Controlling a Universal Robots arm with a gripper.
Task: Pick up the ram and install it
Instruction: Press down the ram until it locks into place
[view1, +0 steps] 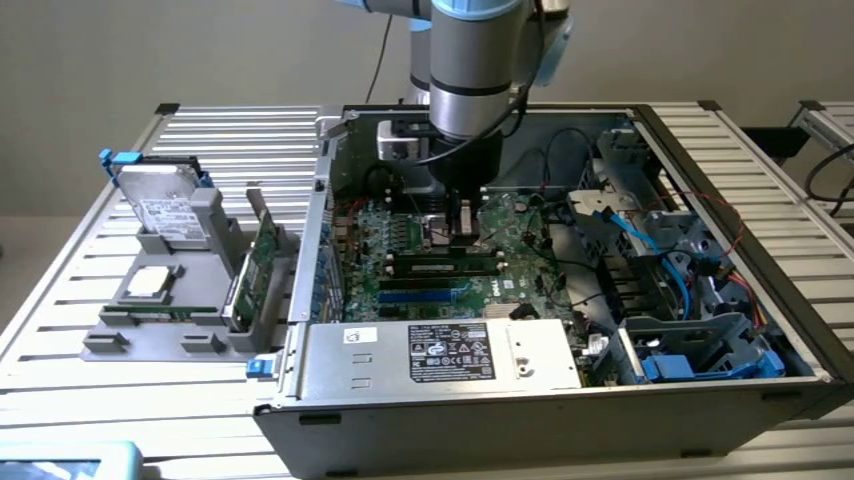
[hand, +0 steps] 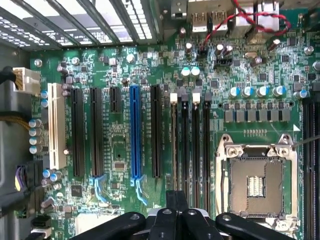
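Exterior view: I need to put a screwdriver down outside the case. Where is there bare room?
The slatted table is bare along the exterior view's left edge, beside the grey parts holder, and behind the holder's hard drive. Inside the computer case it is crowded with cables, motherboard and arm.

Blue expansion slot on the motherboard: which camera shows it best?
The wrist view: the blue expansion slot runs full length, unobstructed, seen from above. The exterior view shows it as a blue strip seen obliquely.

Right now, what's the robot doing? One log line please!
gripper: shut | over motherboard slots | ram: lying in slot | case: open
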